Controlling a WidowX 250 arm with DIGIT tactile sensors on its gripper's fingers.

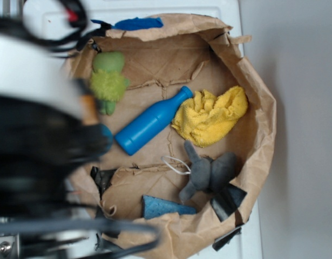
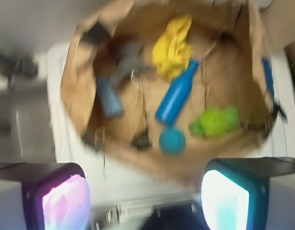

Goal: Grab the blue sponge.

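Fingers (image 2: 225,201) of the gripper (image 2: 145,203) are spread apart and empty nearest the wrist camera, while beyond them the flat, matte blue sponge (image 2: 109,97) is seen left of the glossy blue bottle (image 2: 177,94) inside crumpled brown paper (image 2: 73,86).

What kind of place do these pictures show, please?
Probably a lab setup for robot grasping practice: a brown paper-lined bin on a white surface, holding assorted small props such as a blue bottle, a yellow cloth and the blue sponge.
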